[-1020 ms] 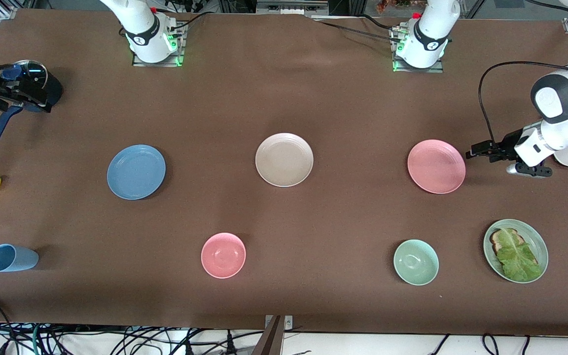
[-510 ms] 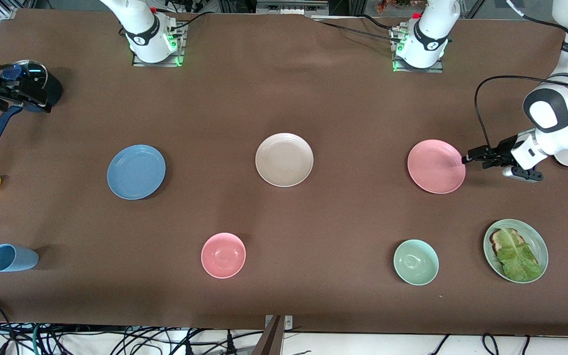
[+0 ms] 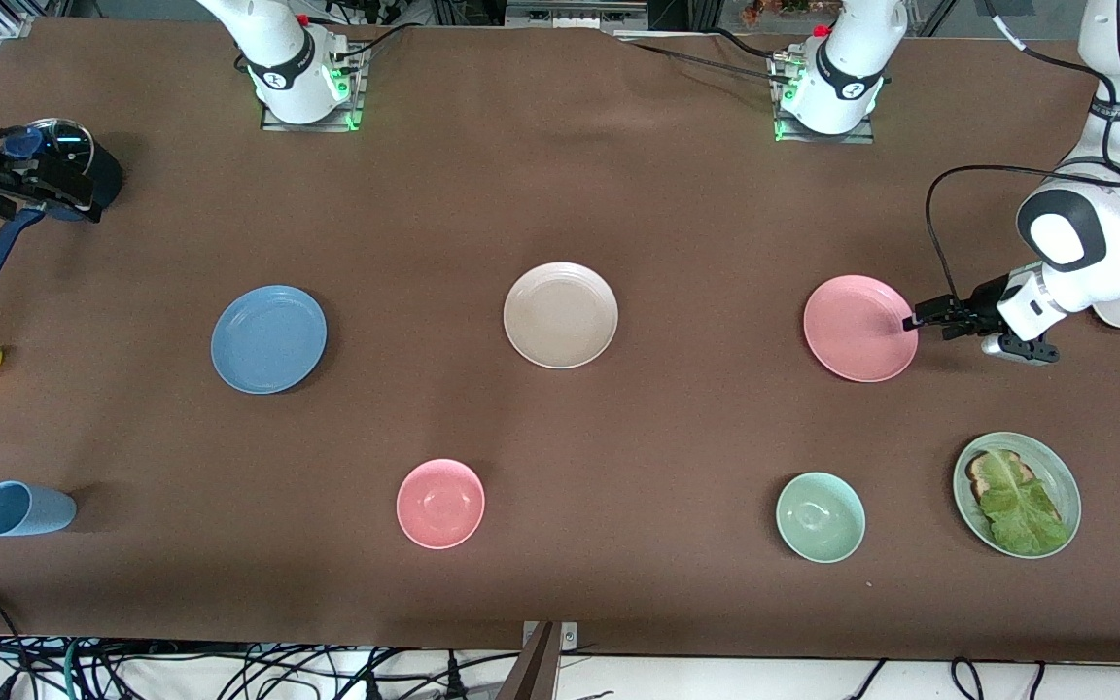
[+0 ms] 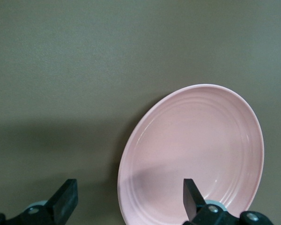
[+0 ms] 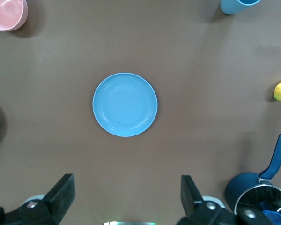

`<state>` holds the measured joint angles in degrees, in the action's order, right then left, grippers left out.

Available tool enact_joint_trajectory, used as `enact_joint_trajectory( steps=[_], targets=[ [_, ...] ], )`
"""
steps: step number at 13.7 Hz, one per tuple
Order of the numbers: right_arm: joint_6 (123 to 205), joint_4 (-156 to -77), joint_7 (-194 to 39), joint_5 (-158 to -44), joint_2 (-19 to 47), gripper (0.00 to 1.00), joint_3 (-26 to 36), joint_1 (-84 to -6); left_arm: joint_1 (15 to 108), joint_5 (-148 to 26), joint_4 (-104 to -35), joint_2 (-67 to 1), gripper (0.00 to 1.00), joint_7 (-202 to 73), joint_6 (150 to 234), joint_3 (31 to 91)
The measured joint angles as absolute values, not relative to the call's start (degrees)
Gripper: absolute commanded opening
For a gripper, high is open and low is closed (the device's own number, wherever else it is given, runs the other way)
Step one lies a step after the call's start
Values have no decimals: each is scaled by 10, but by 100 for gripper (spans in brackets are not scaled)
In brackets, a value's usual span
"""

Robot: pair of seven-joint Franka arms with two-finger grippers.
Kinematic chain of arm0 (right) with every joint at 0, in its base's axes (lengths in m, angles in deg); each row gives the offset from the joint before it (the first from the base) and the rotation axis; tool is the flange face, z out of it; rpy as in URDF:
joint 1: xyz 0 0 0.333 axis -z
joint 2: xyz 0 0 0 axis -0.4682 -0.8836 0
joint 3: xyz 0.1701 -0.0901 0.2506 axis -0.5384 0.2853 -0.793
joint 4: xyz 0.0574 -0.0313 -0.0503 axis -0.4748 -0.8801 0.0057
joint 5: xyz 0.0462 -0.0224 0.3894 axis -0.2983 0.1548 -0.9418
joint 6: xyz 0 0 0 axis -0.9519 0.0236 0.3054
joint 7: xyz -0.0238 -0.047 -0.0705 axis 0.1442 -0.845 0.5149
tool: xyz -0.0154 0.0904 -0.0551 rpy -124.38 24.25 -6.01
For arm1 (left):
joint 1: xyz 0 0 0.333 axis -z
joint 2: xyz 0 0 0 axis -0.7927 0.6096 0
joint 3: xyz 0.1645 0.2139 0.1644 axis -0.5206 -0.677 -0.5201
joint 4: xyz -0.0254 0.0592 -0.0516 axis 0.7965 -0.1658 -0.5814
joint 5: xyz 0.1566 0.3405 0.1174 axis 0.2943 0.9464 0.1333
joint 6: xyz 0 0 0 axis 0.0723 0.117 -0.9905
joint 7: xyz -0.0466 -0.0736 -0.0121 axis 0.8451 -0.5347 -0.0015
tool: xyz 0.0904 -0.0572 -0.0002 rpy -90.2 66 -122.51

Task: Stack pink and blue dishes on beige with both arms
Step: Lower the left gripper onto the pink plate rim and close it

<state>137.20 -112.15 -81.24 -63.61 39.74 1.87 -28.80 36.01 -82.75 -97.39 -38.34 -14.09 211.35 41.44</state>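
Beige plate [image 3: 560,315] sits mid-table, w/ blue plate [image 3: 268,339] toward the right arm's end and pink plate [image 3: 860,328] toward the left arm's end, all three flat and well apart. Left gripper [image 3: 914,322] is low at the pink plate's rim, jaws wide w/ one finger over the plate and one off it. Right gripper [image 5: 126,194] hangs high over the table near the blue plate, jaws wide, holding nothing.

Left tool [image 3: 913,322] low, fingers spread, right tool [image 5: 126,199] raised, fingers spread
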Motion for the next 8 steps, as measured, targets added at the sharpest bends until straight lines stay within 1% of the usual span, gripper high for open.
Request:
enact_joint_trajectory(
  steps=[3,8],
  targets=[
    [1372,-1122,-812,-636,397,100,19,-288,364,-865,-975,-366,99,-107,2131,416],
    [1372,-1121,-812,-636,397,100,19,-288,374,-875,-995,-367,99,-88,2157,418]
  ],
)
